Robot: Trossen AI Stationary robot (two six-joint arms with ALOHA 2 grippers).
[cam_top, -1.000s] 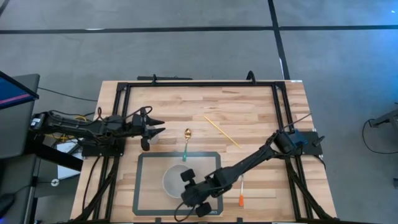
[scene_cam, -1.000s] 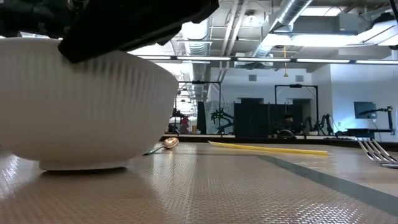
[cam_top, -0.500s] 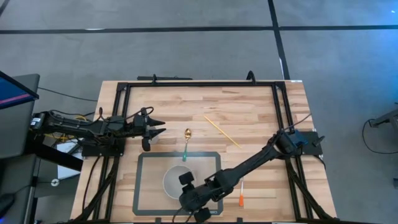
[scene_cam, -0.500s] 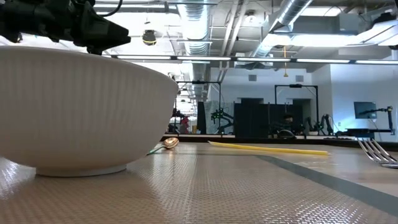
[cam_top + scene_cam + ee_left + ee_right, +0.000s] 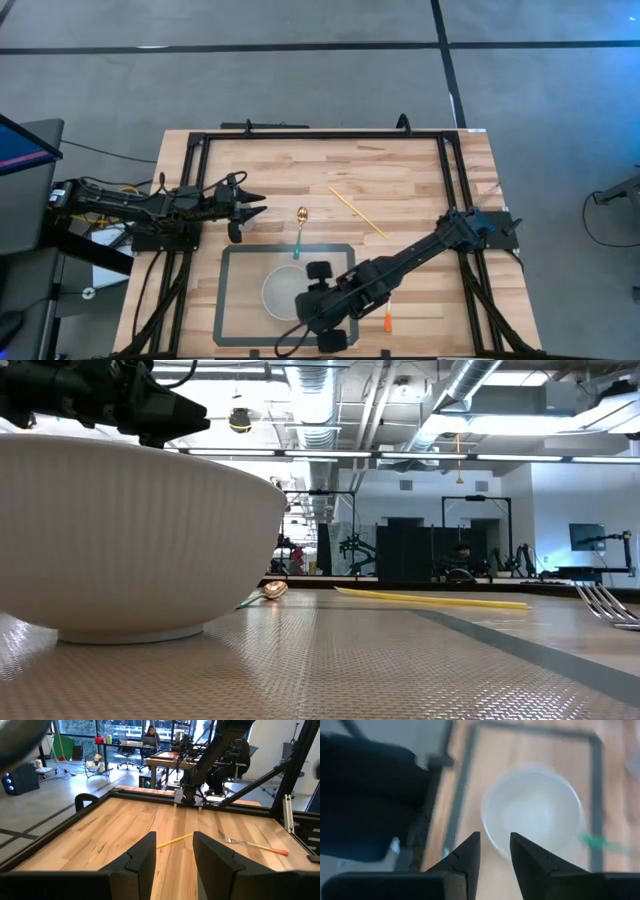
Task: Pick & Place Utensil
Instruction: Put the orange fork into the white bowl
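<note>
A white ribbed bowl stands by its base on the grey mat; it fills the left of the low view. A gold spoon with a green handle lies across the mat's far edge. A yellow stick lies on the wood beyond it. A fork with an orange handle lies on the wood just off the mat's right edge. My right gripper hangs over the bowl's right side, open and empty. My left gripper waits at the left, open and empty.
A black metal frame runs around the wooden table top. The fork and the yellow stick also show in the left wrist view. There is bare wood between the stick and the far frame rail.
My right gripper has turned about beside the bowl and moved a little toward the table's right and far edges. In the low view it has gone up from just above the bowl's rim and out of the picture.
</note>
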